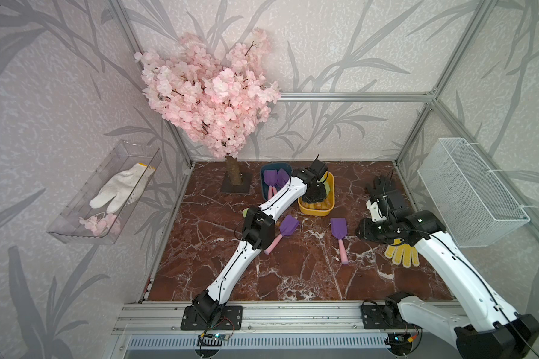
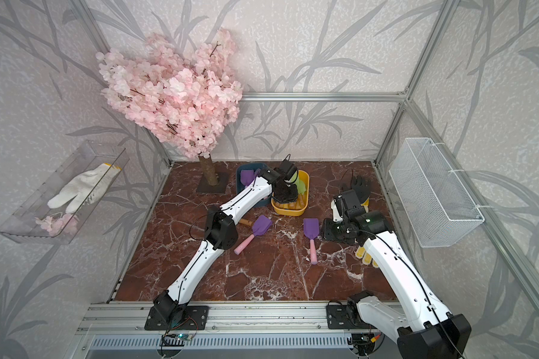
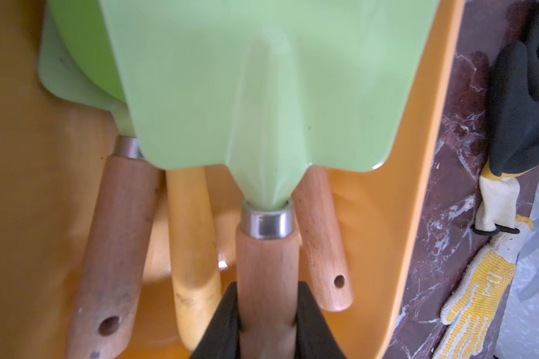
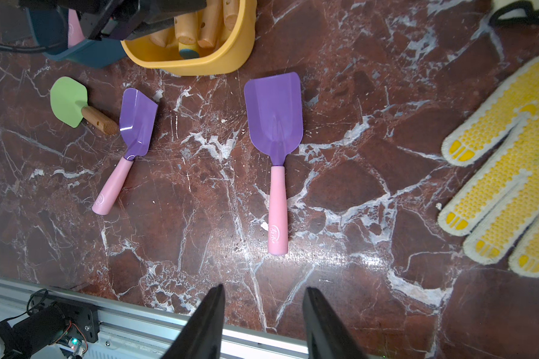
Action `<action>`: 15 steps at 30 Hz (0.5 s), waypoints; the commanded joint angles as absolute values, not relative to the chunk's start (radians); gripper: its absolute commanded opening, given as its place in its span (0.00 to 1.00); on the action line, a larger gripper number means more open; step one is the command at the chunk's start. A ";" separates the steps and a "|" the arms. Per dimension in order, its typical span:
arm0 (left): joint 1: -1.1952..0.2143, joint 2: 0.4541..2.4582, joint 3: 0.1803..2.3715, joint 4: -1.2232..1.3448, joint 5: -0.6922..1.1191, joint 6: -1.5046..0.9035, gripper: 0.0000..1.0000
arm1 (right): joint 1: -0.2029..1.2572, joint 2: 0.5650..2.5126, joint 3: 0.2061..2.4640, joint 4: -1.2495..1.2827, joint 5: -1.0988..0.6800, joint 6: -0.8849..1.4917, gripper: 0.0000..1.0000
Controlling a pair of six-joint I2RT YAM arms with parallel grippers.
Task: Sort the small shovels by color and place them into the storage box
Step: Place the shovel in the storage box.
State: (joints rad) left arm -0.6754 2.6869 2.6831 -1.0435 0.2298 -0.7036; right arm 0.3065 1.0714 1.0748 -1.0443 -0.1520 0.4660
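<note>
Left gripper [image 3: 266, 314] is clamped on the wooden handle of a green shovel [image 3: 262, 93]. Blade points into the yellow box [image 3: 417, 161] and lies over the green blades already in there. Reads as a drop-off lined up with the stack so handles all face one end; not let go yet. Leftmost, blue box [image 1: 264, 186] holds purple shovels [image 1: 276, 177], so the split looks like purple to blue, green to yellow. Yellow box sits just beside it on the right, with wooden handles and one yellow handle [image 3: 193, 248] side by side inside. In front of the boxes a loose green shovel [image 4: 67, 101] lies on the table [image 4: 355, 186], mostly hidden under the left arm [image 1: 280, 195] in both top views, so probably the awkward pick. Next over: tilted purple shovel [image 4: 137, 121] up on its edge, then flat purple shovel [image 4: 274, 115] with its handle toward the robot, an easy handle grab. Right gripper [image 4: 263, 290] hangs over the table near that flat one, jaws apart, empty; my guess is that's its target. Yellow-dotted glove [image 4: 504, 174] and black glove [image 3: 523, 108] lie far right, not part of the sort.
</note>
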 commanded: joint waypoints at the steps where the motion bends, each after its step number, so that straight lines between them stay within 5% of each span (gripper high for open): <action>1: -0.667 2.702 2.719 -1.039 0.230 -0.701 0.01 | 0.304 1.057 1.063 -1.045 -0.158 0.462 0.46; 15: -0.663 2.718 2.692 -1.070 0.246 -0.689 0.03 | 0.304 1.065 1.055 -1.043 -0.153 0.462 0.47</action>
State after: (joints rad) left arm -0.6682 2.6911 2.6831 -1.0542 0.2371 -0.7002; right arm 0.3061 1.0718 1.0630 -1.0431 -0.1528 0.4660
